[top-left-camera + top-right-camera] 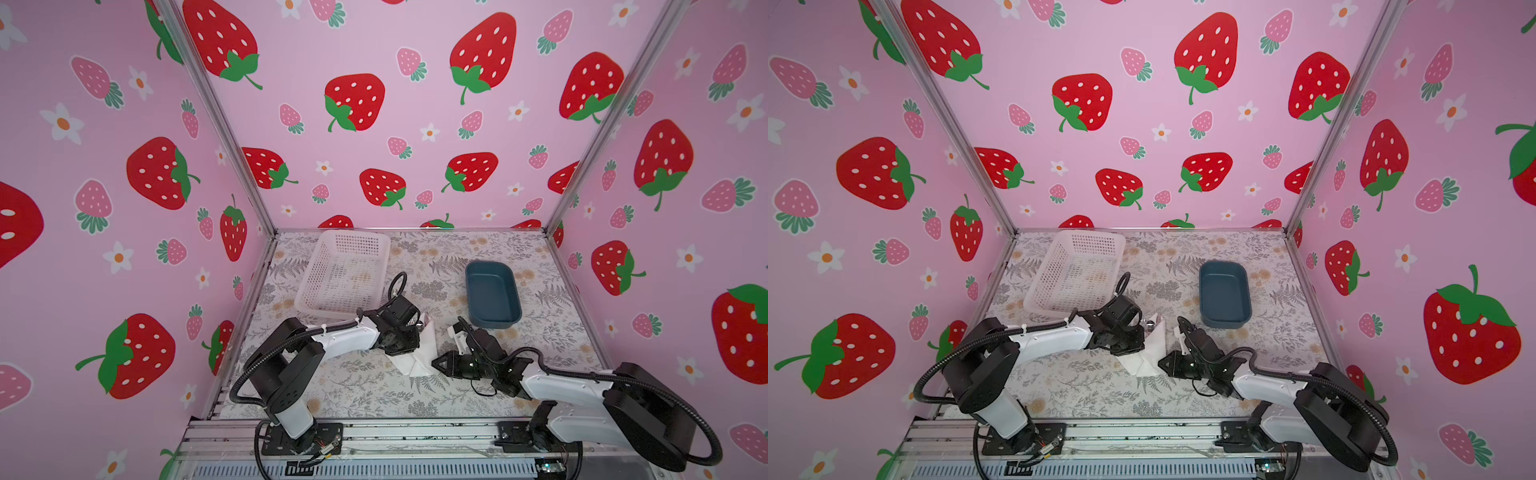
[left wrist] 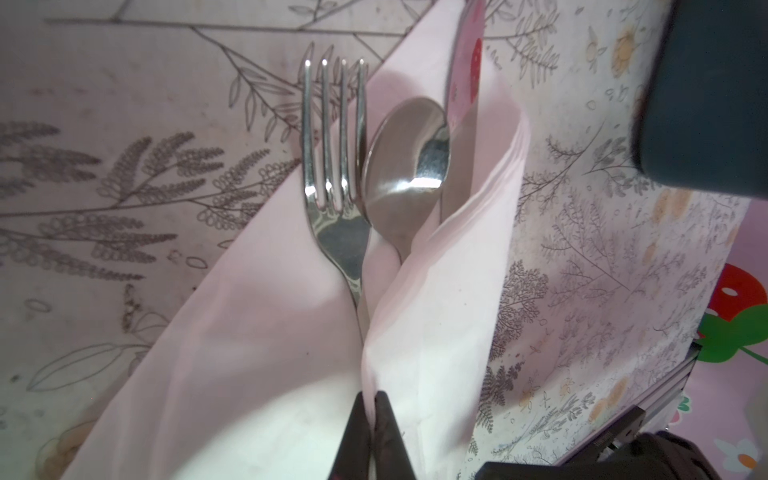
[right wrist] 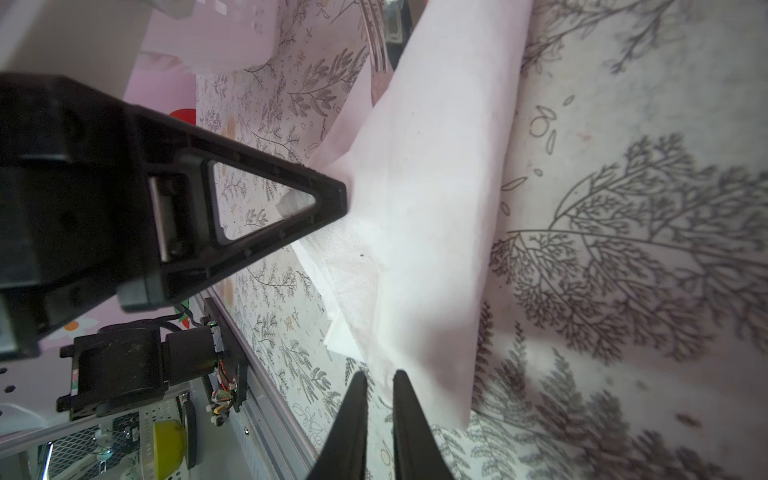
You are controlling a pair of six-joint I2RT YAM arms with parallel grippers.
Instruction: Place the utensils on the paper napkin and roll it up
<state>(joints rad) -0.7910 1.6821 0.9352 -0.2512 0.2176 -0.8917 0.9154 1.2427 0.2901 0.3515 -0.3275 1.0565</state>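
Left wrist view has the left pincer [image 2: 374,409] pinching the paper napkin [image 2: 257,353] right where one flap folds over. The fork [image 2: 334,166] and spoon [image 2: 403,166] lie side by side on it, heads poking out. I'd keep that pinch low and snug against the handles while rolling, or the bundle goes slack. Right pincer [image 3: 380,382] sits nearly pressed together, empty, just beside the napkin's edge. Floral bench [image 1: 374,395], then the white basket [image 1: 353,241] and blue tub [image 1: 492,291] further back, strawberry walls [image 1: 374,104] behind.
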